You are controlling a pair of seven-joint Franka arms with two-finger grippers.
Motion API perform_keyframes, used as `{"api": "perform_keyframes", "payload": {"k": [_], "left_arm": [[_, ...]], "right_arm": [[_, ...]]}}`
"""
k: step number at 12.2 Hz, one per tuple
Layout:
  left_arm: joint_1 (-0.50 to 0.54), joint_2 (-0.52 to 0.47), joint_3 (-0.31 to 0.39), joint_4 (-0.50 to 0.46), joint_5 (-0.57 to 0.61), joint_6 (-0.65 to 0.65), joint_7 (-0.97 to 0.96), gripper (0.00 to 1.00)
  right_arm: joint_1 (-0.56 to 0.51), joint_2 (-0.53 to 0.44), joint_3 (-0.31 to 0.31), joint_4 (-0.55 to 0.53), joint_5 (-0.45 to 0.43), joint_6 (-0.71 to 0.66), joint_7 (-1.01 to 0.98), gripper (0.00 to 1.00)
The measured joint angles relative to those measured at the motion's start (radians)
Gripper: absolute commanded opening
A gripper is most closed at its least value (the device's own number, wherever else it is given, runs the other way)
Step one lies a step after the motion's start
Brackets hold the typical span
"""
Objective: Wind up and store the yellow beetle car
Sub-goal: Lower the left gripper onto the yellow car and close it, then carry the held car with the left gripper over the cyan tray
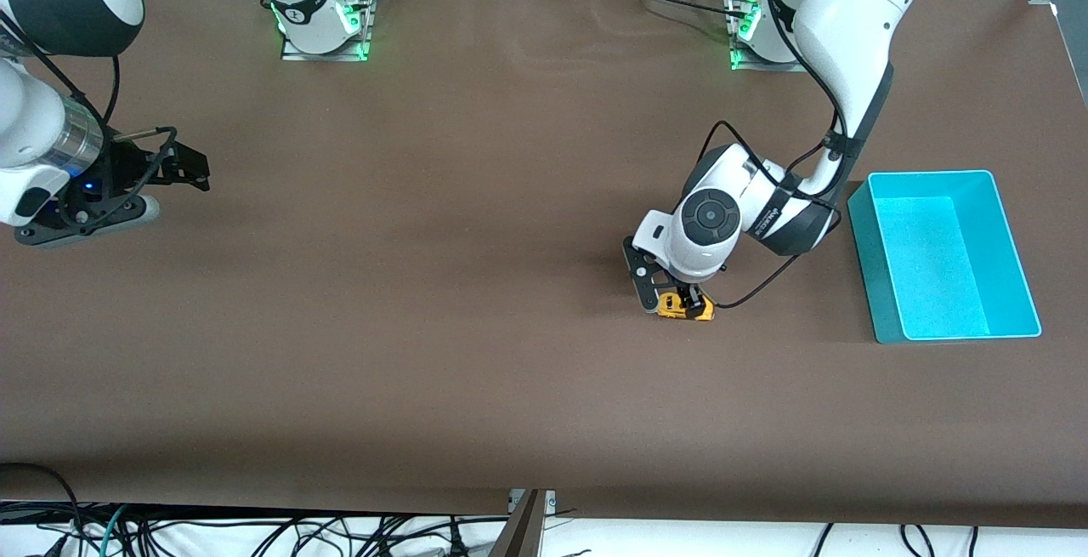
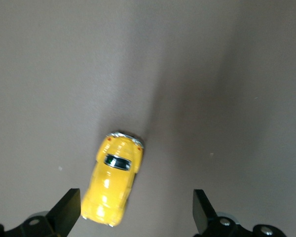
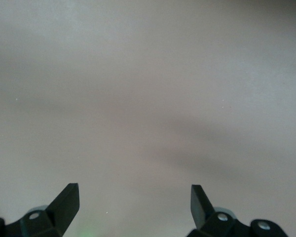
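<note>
The yellow beetle car sits on the brown table, toward the left arm's end. In the left wrist view the car lies on the cloth with its dark window up. My left gripper is low over the car and open. In the left wrist view the left gripper has one finger right beside the car and the other finger well apart from it. My right gripper waits open and empty over the right arm's end of the table; the right wrist view shows the right gripper over bare cloth.
A turquoise bin stands empty beside the car, at the left arm's end of the table. The arms' bases stand at the table's edge farthest from the front camera. Cables hang below the table's near edge.
</note>
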Motion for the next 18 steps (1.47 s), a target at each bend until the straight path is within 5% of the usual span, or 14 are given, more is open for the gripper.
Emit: {"api": "perform_keyframes", "payload": {"k": [6,7,8,9,15,18], "left_arm": [[0.017,0.075,0.034,0.002,0.0,0.128,0.089,0.98],[0.017,0.088,0.038,0.002,0.001,0.143,0.091,0.78],[0.017,0.096,0.042,0.002,0.004,0.15,0.104,0.41],[0.017,0.1,0.046,0.002,0.011,0.152,0.12,0.28],[0.03,0.099,0.053,0.019,0.014,0.125,0.141,0.19],[0.07,0.028,0.052,0.053,0.009,-0.067,0.14,0.19]], "right_arm": [[0.0,-0.079,-0.009,0.03,-0.002,0.015,0.014,1.0],[-0.001,-0.08,-0.017,0.03,-0.001,0.013,0.031,1.0],[-0.001,-0.079,-0.027,0.029,0.001,0.009,0.063,1.0],[-0.001,-0.079,-0.033,0.029,0.006,-0.002,0.095,1.0],[0.003,-0.08,-0.056,0.025,0.078,-0.043,0.19,1.0],[0.003,-0.078,-0.075,0.019,0.102,-0.082,0.21,1.0]]}}
